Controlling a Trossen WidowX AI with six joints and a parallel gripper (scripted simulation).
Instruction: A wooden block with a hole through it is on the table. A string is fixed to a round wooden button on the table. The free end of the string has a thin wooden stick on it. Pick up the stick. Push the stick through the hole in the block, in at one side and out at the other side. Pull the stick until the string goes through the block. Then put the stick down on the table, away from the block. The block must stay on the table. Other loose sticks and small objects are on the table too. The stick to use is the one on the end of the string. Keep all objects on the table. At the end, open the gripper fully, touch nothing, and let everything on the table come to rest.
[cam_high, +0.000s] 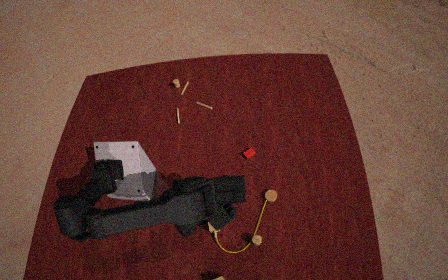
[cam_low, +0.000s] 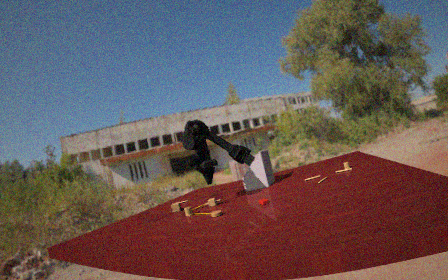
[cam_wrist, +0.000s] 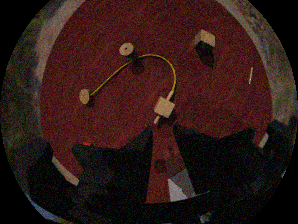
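The wooden block (cam_high: 213, 227) (cam_low: 212, 202) (cam_wrist: 165, 107) sits on the table. The thin stick (cam_wrist: 156, 120) is in its hole and pokes out at both sides; its bare end points toward my fingers. The yellow string (cam_high: 234, 252) (cam_wrist: 175, 75) starts at the stick's other end, outside the block, and curves past a small round wooden piece (cam_high: 257, 240) (cam_low: 188, 211) (cam_wrist: 126, 48) to the round button (cam_high: 271, 195) (cam_low: 216, 213) (cam_wrist: 84, 96). My gripper (cam_low: 209, 181) (cam_wrist: 162, 128) is partly open and empty, above the table near the block and the stick's bare end.
Another wooden block (cam_low: 176, 206) (cam_wrist: 205, 38) and a loose stick (cam_wrist: 251, 75) lie beyond the string. A red block (cam_high: 249, 153) (cam_low: 263, 202) lies apart. Loose sticks (cam_high: 204, 105) (cam_low: 312, 177) and a small peg (cam_high: 176, 83) (cam_low: 347, 165) are farther off. A white stand (cam_high: 107, 150) (cam_low: 257, 175) is by the arm.
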